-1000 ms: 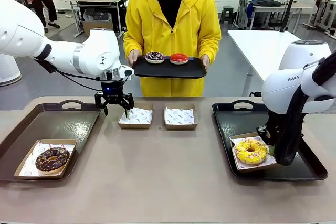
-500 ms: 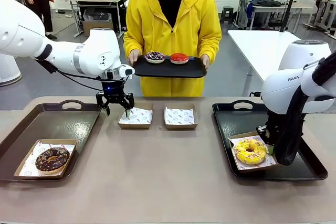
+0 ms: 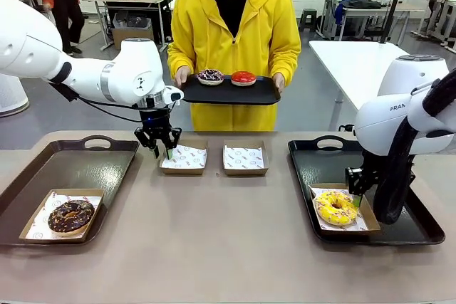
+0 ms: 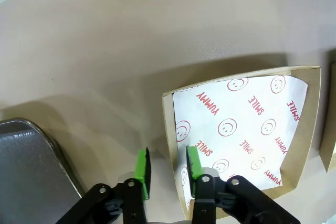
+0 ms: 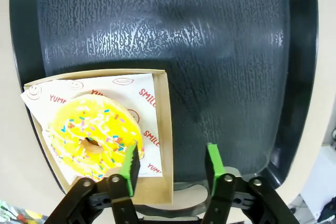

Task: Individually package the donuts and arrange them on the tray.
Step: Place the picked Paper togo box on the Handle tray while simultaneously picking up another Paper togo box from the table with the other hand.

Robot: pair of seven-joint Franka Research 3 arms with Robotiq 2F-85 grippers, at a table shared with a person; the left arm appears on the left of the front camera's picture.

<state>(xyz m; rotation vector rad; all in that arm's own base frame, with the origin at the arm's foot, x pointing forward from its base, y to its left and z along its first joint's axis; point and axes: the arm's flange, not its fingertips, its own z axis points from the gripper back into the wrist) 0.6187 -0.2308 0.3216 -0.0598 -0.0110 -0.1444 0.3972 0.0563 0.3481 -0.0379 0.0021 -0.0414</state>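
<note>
A yellow sprinkled donut [image 3: 336, 206] [image 5: 94, 140] lies in a paper-lined box on the black right tray [image 3: 320, 158]. My right gripper [image 3: 354, 189] [image 5: 171, 163] is open, its jaws astride that box's side wall. A chocolate donut [image 3: 70, 216] sits boxed on the brown left tray [image 3: 71, 165]. My left gripper [image 3: 161, 149] [image 4: 167, 165] is closing, straddling the wall of an empty lined box [image 3: 184, 157] [image 4: 241, 135]. The person holds a black tray [image 3: 228, 95] carrying a dark sprinkled donut [image 3: 209, 76] and a red donut [image 3: 243, 78].
A second empty lined box [image 3: 244, 158] stands mid-table beside the first. The near half of the beige table [image 3: 214, 247] is bare. A white table [image 3: 356, 69] stands behind on the right.
The yellow donut's box has settled flat on the right tray and shifted slightly left. The right gripper has shifted a little. The left gripper has edged right along the empty box's rim.
</note>
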